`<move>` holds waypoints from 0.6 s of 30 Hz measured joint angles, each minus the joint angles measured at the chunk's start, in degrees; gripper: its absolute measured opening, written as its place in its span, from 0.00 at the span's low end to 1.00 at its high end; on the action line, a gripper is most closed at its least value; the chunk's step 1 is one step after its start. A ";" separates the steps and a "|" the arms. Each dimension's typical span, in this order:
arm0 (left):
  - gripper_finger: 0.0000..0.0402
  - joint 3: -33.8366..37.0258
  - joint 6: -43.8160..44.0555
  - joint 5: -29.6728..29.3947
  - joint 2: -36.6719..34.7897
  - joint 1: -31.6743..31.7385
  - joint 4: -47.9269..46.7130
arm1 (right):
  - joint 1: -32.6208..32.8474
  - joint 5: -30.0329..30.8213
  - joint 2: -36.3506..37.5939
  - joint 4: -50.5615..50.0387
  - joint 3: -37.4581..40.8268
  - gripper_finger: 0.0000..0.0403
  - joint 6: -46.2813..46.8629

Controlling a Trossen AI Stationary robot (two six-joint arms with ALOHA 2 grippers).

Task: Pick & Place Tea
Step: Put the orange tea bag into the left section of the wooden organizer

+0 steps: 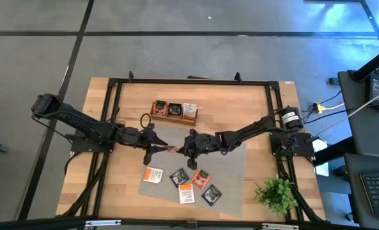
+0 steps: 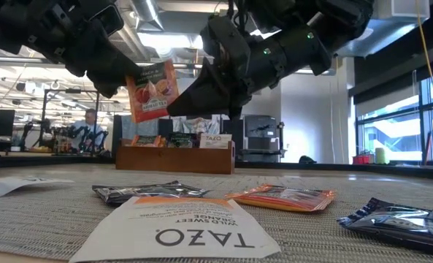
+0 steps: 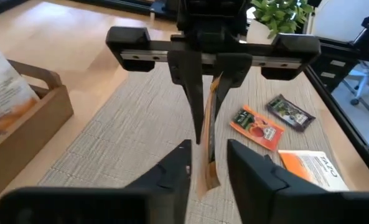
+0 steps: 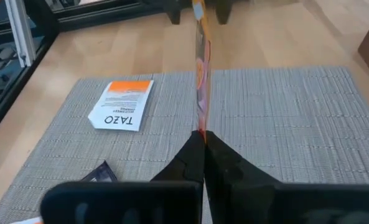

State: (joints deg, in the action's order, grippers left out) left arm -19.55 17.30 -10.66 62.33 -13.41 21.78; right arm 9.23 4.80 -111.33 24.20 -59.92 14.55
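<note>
We see the left gripper (image 1: 152, 148) with its fingers (image 3: 172, 171) parted around one edge of the orange tea sachet (image 2: 152, 90), not clearly clamped, while the right gripper (image 1: 185, 147) pinches the opposite edge tight, holding it upright above the grey mat (image 1: 234, 169). Loose sachets (image 1: 183, 182) lie on that mat, the wooden tray (image 1: 174, 112) sits behind, a plant (image 1: 277, 191) far right.

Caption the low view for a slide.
Both grippers meet at an orange tea sachet above the mat; more sachets lie in front, the wooden tray behind.
</note>
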 joint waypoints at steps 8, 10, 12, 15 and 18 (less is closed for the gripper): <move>0.02 0.00 -1.76 0.26 0.00 0.00 -1.06 | 0.00 0.02 0.00 -0.04 0.00 0.01 0.05; 0.01 0.00 -1.56 0.26 0.00 0.00 -1.10 | 0.00 0.02 0.00 -0.04 0.00 0.03 -0.03; 0.01 0.00 -1.10 0.28 0.00 0.00 -1.10 | 0.00 -0.17 0.00 -0.04 0.00 0.05 -0.73; 0.01 0.00 -0.66 0.28 0.00 0.00 -1.10 | 0.00 -0.72 0.00 -0.04 0.00 0.09 -2.83; 0.01 0.00 -0.94 0.28 0.00 0.02 -1.10 | -0.10 -3.01 0.02 -0.04 0.00 0.16 -2.52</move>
State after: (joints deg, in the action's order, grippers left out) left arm -19.55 16.36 -10.37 62.33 -13.39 20.69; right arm 9.13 1.79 -111.31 24.16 -59.92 12.04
